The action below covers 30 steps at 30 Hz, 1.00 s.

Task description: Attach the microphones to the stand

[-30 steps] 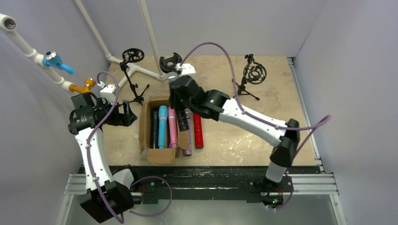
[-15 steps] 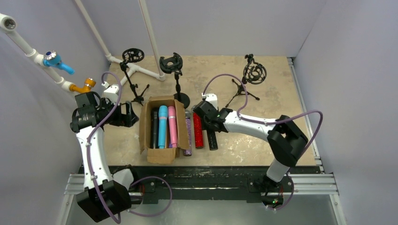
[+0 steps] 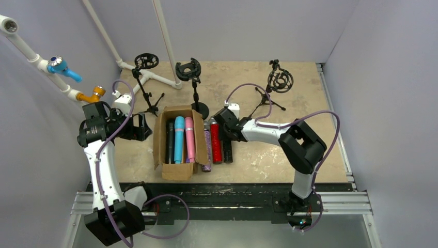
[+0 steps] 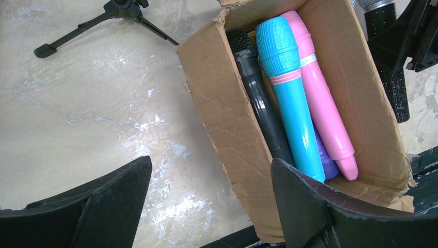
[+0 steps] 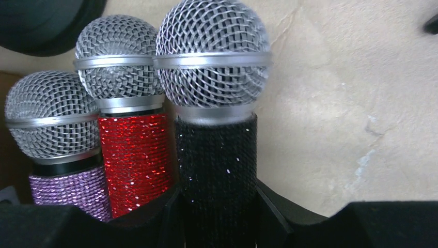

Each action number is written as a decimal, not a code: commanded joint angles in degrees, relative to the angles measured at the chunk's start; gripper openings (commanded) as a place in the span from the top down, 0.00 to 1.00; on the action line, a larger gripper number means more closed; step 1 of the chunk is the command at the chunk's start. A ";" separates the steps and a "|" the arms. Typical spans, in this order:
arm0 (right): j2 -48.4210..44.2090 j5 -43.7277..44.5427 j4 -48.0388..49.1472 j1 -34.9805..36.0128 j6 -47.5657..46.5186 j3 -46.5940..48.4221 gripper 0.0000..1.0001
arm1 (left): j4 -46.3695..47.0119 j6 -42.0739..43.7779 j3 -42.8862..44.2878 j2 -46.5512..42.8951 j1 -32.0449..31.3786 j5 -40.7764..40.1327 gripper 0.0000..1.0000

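While my right jaws let go of the black glitter microphone (image 5: pixel 216 155), it lies flat on the beige desk (image 5: pixel 330 103), touching the red glitter microphone (image 5: pixel 135 155). Purple glitter microphone (image 5: pixel 69 191) next over, beside the cardboard box (image 4: pixel 217 98). Round-base stand (image 3: pixel 196 93) just behind the heads. Left jaws released, left of box. Pale walls (image 3: pixel 258 26) all round.

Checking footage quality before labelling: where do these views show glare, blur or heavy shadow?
Top external: even light, sharp throughout. Left wrist: white glare patches on the table, the left fingers dark and slightly soft. Right wrist: the black glitter microphone crisp, the right fingers at the bottom edge blurred and nearly black.
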 commanded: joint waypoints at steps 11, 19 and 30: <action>-4.85 -3.48 -0.81 0.34 0.88 2.71 0.40 | 0.01 0.73 1.75 -0.76 -0.41 0.31 0.15; -14.07 -0.53 -10.24 0.31 -7.24 13.37 0.43 | 0.07 0.48 2.36 -0.20 -0.40 0.15 0.16; -11.75 15.23 -30.19 -6.09 -25.97 46.05 0.32 | 0.04 0.23 2.90 0.14 -0.43 0.55 0.16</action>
